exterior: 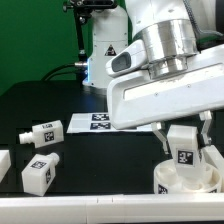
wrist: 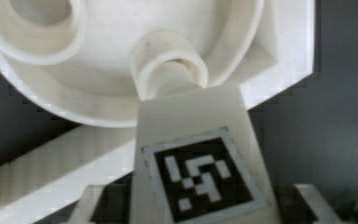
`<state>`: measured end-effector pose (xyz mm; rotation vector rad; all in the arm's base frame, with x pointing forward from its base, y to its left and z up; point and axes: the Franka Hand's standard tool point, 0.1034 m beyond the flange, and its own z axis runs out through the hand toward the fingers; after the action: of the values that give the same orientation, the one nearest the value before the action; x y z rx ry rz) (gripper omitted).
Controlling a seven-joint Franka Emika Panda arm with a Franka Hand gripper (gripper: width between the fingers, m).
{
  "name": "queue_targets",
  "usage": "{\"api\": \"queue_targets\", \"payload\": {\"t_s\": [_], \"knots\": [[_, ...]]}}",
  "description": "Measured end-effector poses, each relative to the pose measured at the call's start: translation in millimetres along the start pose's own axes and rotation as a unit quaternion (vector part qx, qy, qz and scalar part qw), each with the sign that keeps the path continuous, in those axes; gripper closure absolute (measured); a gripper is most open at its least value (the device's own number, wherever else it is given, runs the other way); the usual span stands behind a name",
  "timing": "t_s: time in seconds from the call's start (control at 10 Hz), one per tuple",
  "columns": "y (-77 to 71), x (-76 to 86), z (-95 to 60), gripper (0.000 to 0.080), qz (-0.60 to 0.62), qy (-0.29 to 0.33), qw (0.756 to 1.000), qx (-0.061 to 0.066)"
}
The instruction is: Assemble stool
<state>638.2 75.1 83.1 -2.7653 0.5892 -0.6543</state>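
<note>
My gripper (exterior: 184, 128) is shut on a white stool leg (exterior: 182, 143) with a black-and-white tag and holds it upright over the round seat ring (exterior: 187, 180) at the exterior view's lower right. In the wrist view the leg (wrist: 197, 150) fills the middle, its tip at a socket hole of the seat ring (wrist: 87, 55), my fingers (wrist: 115, 205) on both its sides. Two loose legs lie on the black table at the exterior view's left: one (exterior: 45, 132) farther back, one (exterior: 40, 173) nearer the front.
The marker board (exterior: 92, 122) lies flat behind the gripper. Another white part (exterior: 3, 163) shows at the exterior view's left edge. The table's white front edge (exterior: 80, 205) runs along the bottom. A white robot arm's base stands at the back.
</note>
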Motion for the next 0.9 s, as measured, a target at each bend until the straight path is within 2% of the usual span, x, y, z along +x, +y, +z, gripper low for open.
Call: {"api": "queue_targets", "payload": {"t_s": [0.4,0.9], "knots": [[1.7,-10.0,7.7,0.0478,-0.002,-0.005,1.000,-0.003],[0.3,-10.9,8.2,0.0478,-0.002,-0.001,1.000,-0.003]]}}
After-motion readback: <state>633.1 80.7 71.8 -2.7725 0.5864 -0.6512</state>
